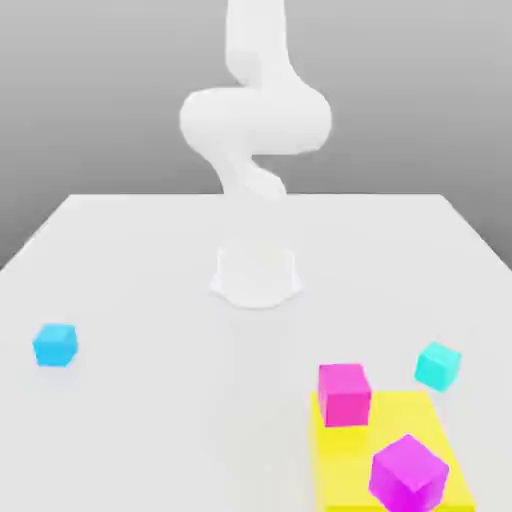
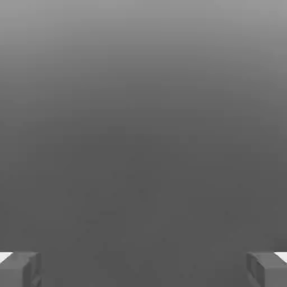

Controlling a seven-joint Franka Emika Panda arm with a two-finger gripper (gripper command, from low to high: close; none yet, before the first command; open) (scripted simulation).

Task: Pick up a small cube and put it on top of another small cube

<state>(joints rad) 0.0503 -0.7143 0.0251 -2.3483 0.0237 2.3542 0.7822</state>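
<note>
Exterior view: a white robot arm [image 1: 255,125] rises from a round base [image 1: 256,275] at the middle of a pale table [image 1: 120,250], folded high above the surface. Four small cubes lie well below and in front of it. A blue cube [image 1: 55,344] sits alone toward the exterior view's left. Toward the right, a pink cube [image 1: 345,392] rests on the far edge of a flat yellow square [image 1: 345,460], a purple cube [image 1: 407,472] sits nearer on that same square, and a teal cube [image 1: 438,364] stands on the table just beside the square's far corner. No cube is stacked yet. Hand view: the gripper [image 2: 143,269] has its two grey fingertips [image 2: 19,269] spread wide apart, holding nothing, facing plain grey. Reaching any cube probably means a long descent forward from the base.
</note>
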